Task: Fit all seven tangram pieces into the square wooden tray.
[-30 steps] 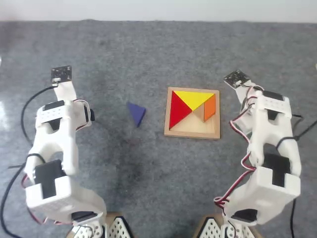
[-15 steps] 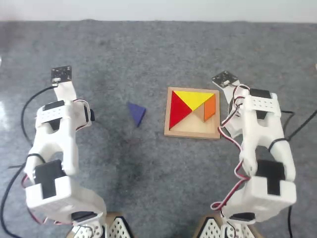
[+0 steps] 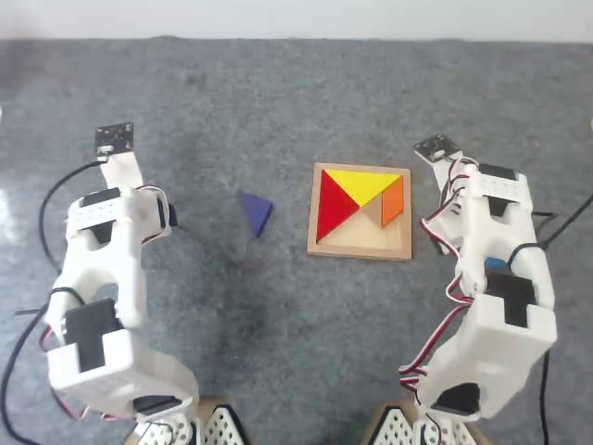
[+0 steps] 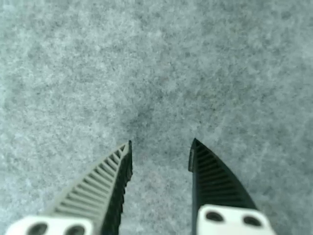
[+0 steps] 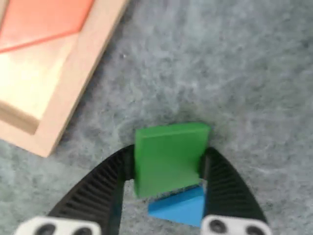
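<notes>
- Right wrist view: right claw [image 5: 167, 151] clamped on green piece [image 5: 168, 156], just off tray [image 5: 63, 103] edge, mid-desk.
- Lift clear of blue piece [image 5: 178, 208]; lower flat into bare corner.
- Left claw [image 4: 161, 144] apart.

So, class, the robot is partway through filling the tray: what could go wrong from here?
1. The right gripper pinches the green piece with a blue piece tucked against it, so the blue one may get dragged along.
2. The tray rim is close by, so the green piece could catch on it.
3. The purple triangle lies apart on the mat, and the open left gripper is over bare mat, so it might get left out.
</notes>
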